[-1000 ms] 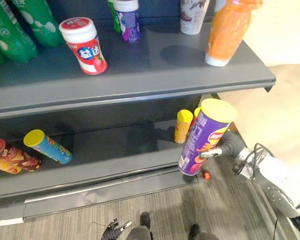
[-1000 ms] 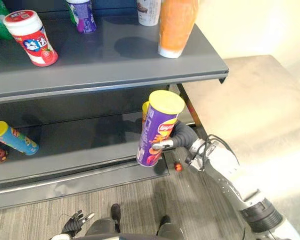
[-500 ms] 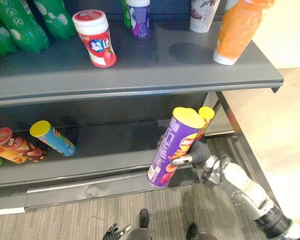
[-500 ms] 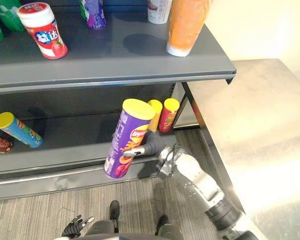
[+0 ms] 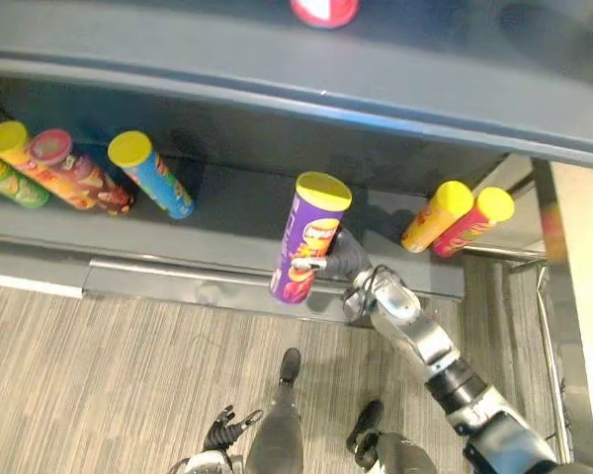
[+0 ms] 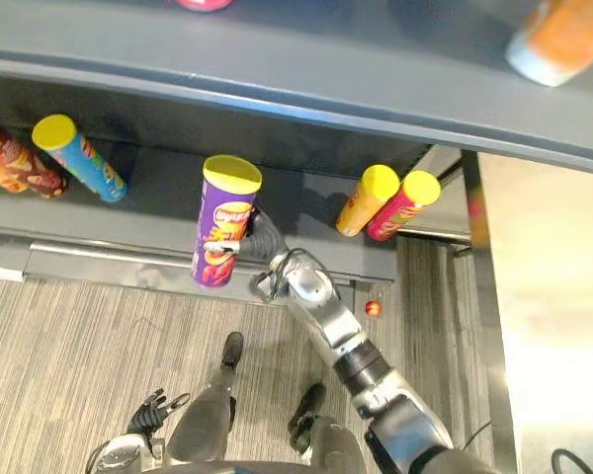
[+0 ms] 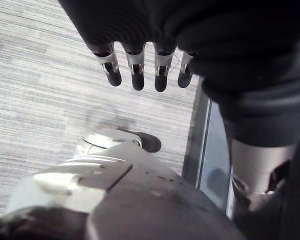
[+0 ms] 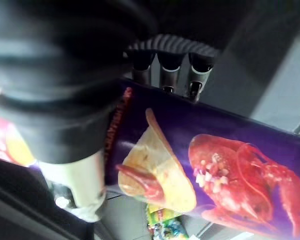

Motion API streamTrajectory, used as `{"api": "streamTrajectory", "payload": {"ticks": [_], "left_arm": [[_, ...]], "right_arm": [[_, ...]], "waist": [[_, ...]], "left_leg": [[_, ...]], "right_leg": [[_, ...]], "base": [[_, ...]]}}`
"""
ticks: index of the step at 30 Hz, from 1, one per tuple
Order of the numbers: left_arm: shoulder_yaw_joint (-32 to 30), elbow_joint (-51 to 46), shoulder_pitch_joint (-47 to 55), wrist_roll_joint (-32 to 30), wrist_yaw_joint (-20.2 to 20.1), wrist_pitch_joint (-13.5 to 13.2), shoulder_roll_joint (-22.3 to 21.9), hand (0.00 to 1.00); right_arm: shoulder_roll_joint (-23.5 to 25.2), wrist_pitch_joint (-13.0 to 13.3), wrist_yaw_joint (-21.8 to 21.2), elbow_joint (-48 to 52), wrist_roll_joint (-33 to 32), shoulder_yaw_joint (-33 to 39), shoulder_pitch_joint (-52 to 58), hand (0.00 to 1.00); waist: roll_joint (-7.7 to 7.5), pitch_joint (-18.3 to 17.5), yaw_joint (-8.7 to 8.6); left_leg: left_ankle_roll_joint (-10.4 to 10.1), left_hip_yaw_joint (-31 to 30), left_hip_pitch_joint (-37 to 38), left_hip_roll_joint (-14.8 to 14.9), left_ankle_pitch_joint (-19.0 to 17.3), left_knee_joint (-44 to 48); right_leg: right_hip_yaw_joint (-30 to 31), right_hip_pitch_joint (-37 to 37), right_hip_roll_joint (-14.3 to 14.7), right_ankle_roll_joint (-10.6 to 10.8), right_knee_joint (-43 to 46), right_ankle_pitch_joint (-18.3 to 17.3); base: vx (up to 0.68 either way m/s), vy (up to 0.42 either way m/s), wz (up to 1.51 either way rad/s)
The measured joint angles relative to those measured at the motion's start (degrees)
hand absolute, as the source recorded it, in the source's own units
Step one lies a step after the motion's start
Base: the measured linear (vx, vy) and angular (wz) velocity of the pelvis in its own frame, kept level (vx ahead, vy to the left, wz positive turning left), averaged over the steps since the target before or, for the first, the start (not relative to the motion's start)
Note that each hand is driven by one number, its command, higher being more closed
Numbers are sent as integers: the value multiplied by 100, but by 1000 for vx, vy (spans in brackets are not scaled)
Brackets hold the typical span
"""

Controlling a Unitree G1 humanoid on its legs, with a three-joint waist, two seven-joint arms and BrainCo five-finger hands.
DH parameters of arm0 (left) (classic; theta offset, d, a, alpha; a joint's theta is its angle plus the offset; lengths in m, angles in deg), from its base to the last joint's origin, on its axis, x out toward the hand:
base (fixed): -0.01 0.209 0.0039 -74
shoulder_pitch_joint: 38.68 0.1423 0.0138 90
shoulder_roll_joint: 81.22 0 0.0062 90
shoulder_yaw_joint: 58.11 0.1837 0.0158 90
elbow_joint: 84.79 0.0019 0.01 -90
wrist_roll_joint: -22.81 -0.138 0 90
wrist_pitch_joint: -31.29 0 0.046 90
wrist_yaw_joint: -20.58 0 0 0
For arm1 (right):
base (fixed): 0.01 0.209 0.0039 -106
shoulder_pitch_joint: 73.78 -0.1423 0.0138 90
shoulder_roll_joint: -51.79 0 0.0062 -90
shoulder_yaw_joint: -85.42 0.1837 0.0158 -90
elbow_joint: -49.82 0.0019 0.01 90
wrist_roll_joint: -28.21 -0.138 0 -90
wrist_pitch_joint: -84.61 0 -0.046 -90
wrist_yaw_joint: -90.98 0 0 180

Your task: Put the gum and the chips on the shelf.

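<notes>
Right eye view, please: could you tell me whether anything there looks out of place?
A small red thing lies loose on the floor beside the base of the shelf, too small to identify. Nothing else stands out: the right hand holds the purple chips can at its lower level.

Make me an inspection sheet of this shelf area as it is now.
Surface: dark grey lower shelf, cans on it.
Job's things: purple chips can held near upright at the shelf's front edge; gum not identified.
Clutter: yellow can and red can standing at right; blue can standing at left.
Hands: right hand curled round the chips can; left hand open, low over the floor.
Cables: black wire looped at the right wrist; black cable further right.
Surroundings: striped carpet; small red object on the floor.
</notes>
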Motion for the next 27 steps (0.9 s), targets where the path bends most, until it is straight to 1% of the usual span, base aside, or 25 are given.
{"api": "streamTrajectory", "payload": {"ticks": [2,4,5,7,8,9,10,11,12,14,16,21,22,23,24,27], "left_arm": [[12,-87,-3,4,13,-2,-3,0],[108,-201,-24,8,67,-22,-4,0],[123,-250,-37,8,81,-21,-15,0],[152,-412,-79,169,110,-42,-73,0],[176,-415,-111,216,111,-53,-85,0],[178,-446,-159,240,121,-80,-114,0],[209,-513,-148,304,136,-121,-107,0],[223,-532,-151,361,145,-125,-103,0],[244,-559,-152,403,165,-152,-105,0],[334,-580,-175,425,207,-184,-104,0],[450,-589,-246,436,263,-244,-114,0],[617,-734,-284,441,370,-357,-118,0],[674,-735,-325,447,387,-363,-121,0],[756,-739,-410,451,397,-381,-120,0],[801,-750,-478,453,406,-425,-123,0],[859,-760,-675,454,455,-495,-159,0]], "right_arm": [[-5,1,159,-233,273,232,-238,100],[-5,24,399,-570,614,661,-611,100],[-5,30,473,-675,662,800,-711,100],[-13,37,801,-1030,831,1276,-1036,100],[-26,37,875,-1071,839,1399,-1093,100],[-61,49,1065,-1138,933,1521,-1204,100],[-64,62,1256,-1186,1168,1601,-1274,100],[-63,70,1312,-1209,1257,1626,-1305,100],[-60,90,1460,-1238,1415,1637,-1346,100],[-42,170,1664,-1362,1623,1712,-1398,100],[-2,178,1935,-1466,1890,1890,-1427,100],[0,261,2386,-1561,2229,2200,-1673,100],[-2,266,2440,-1605,2305,2283,-1714,100],[-13,291,2588,-1636,2369,2384,-1754,100],[1,406,2702,-1628,2417,2438,-1797,100],[6,533,2898,-1615,2628,2474,-1935,100]], "waist": [[22,158,40],[101,273,78],[128,321,123],[231,493,240],[262,549,280],[303,657,311],[309,672,319],[317,680,326],[336,691,339],[407,737,375],[501,793,446],[678,909,496],[726,935,522],[792,970,574],[829,987,582],[918,1028,598]], "left_leg": [[-10,-55,-27,-39,19,0],[-37,-216,-243,-69,90,0],[-33,-251,-279,-73,111,0],[-39,-334,-375,-80,163,0],[-47,-342,-386,-79,170,0],[-60,-370,-406,-81,187,0],[-76,-451,-498,-83,209,0],[-80,-472,-544,-84,224,0],[-71,-494,-633,-85,264,0],[-83,-529,-701,-86,292,0],[-104,-598,-754,-92,308,0],[-149,-678,-1055,-62,384,0],[-157,-697,-1087,-66,396,0],[-164,-702,-1128,-67,408,0],[-175,-720,-1194,-70,425,0],[-197,-797,-1328,-72,464,0]], "right_leg": [[-74,-41,-61,4,173,-102],[-179,-267,-122,-5,382,-176],[-186,-307,-127,-7,415,-185],[-220,-388,-140,-29,504,-220],[-239,-395,-144,-30,526,-227],[-276,-417,-158,-32,593,-263],[-306,-511,-172,-45,676,-309],[-308,-564,-177,-51,719,-334],[-317,-677,-197,-60,817,-378],[-304,-764,-211,-71,911,-421],[-308,-849,-235,-88,1021,-491],[-327,-1206,-256,-131,1262,-586],[-330,-1249,-266,-141,1304,-599],[-328,-1316,-282,-150,1362,-621],[-325,-1395,-295,-151,1418,-643],[-337,-1547,-309,-169,1542,-704]], "base": [[-23,0,28],[-27,-6,30],[-22,-16,19],[-26,-18,17],[-29,-26,19],[-32,-53,19],[-26,-60,18],[-12,-61,17],[7,-66,13],[2,-67,10],[-14,-71,8],[-27,-74,6],[-20,-65,3],[-27,-79,4],[-20,-53,2],[-16,-79,9]]}}
